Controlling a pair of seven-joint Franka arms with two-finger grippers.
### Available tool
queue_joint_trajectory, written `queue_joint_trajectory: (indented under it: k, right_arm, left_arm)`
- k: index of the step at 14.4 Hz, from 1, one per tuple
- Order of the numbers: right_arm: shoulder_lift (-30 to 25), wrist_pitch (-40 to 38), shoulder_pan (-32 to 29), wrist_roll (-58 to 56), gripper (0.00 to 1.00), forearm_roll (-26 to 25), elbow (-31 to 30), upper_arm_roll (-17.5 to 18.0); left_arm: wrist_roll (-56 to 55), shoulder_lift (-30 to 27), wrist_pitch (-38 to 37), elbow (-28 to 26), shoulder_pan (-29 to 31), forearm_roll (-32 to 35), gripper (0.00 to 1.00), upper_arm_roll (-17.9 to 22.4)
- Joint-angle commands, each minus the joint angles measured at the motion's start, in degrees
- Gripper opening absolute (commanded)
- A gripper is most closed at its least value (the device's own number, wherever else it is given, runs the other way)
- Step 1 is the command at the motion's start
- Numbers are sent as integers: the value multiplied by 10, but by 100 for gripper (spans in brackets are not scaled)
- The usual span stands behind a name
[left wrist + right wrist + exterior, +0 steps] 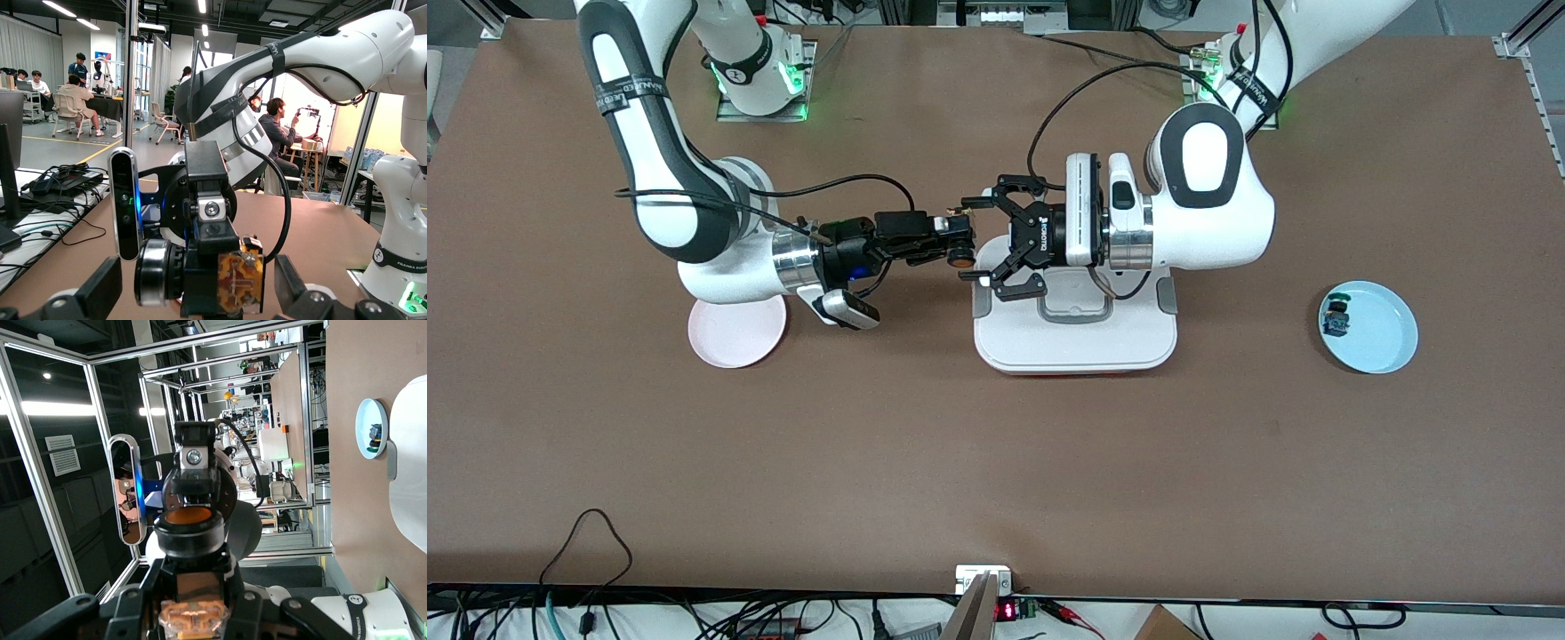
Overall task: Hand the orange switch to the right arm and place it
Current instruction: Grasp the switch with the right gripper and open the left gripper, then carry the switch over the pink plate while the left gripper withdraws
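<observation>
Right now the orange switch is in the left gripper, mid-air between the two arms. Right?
No. The right gripper is shut on the orange switch. The left gripper is open, its fingers spread to either side of it. The left wrist view shows this. It is mid-air between the arms.

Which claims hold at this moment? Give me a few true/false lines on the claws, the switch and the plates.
1. The right claw is shut on the orange switch. True.
2. The left claw grips the switch too. False: it is open, with its fingers spread on either side of the switch.
3. The blue plate holds a small part with a blue-green top. True.
4. The orange switch lies on the pink plate. False: it is up in the air, in the right claw.
</observation>
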Motion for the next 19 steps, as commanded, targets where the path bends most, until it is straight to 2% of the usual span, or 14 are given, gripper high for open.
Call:
queue_joint_trajectory:
  k: [1,7,9,12,15,19]
  right_arm:
    - [-8,4,1,-11,0,11,-7,-1]
    - [-10,10,-7,-4,0,8,-5,-5]
    - [-13,8,-21,32,0,-10,-5,-6]
    - [-20,-6,-54,43,0,-96,-4,-7]
    - [-23,-40,-80,42,0,-170,-5,-7]
    - [-30,-58,-96,35,0,-351,1,-11]
  left_arm:
    - [2,3,-1,1,2,-14,100,-2]
    - [-39,-16,-26,-20,15,-10,100,0]
    - [-49,-19,-29,-21,19,3,100,0]
    - [-80,-20,-86,-16,53,76,100,0]
    - [-173,-22,-165,5,93,195,100,-4]
    - [-301,-24,-268,27,119,344,100,-5]
